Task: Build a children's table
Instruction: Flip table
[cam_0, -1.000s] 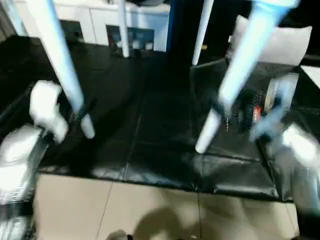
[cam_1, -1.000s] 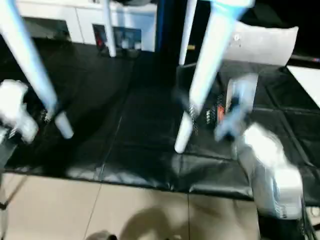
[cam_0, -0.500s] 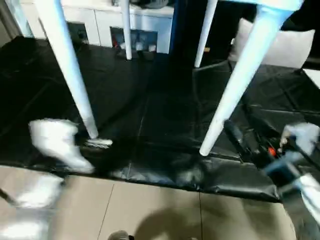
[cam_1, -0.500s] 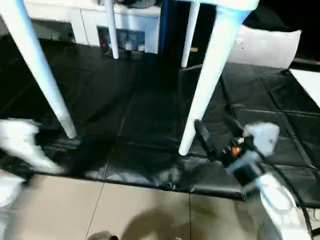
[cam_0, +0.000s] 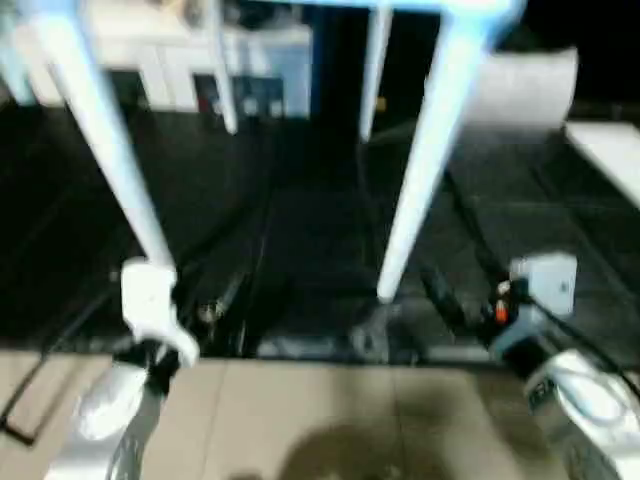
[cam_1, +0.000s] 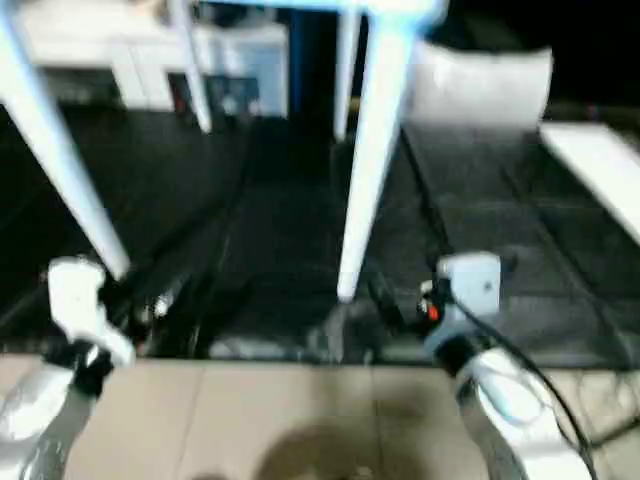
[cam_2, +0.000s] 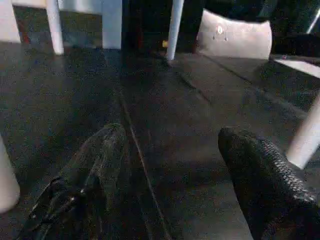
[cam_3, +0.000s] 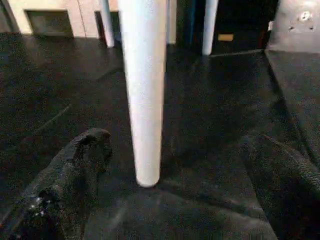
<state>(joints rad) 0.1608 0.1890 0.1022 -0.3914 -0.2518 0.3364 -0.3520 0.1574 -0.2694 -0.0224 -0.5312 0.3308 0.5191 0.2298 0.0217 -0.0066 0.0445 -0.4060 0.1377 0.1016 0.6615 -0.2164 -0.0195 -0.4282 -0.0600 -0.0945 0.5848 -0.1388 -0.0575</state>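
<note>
The children's table (cam_0: 440, 120) stands upright on its legs on the black work surface (cam_0: 300, 220), its top cut off at the frame's upper edge. My right gripper (cam_3: 175, 175) is spread wide with nothing in it, one front leg (cam_3: 144, 90) standing just ahead between its fingers, untouched. My left gripper (cam_2: 170, 165) is likewise released, its fingers apart over bare black cover, another leg (cam_0: 110, 160) just beside it.

The black-covered surface (cam_0: 300, 250) is stood on by four white legs (cam_0: 415, 170); a white cushion (cam_0: 525, 85) lies behind them.
</note>
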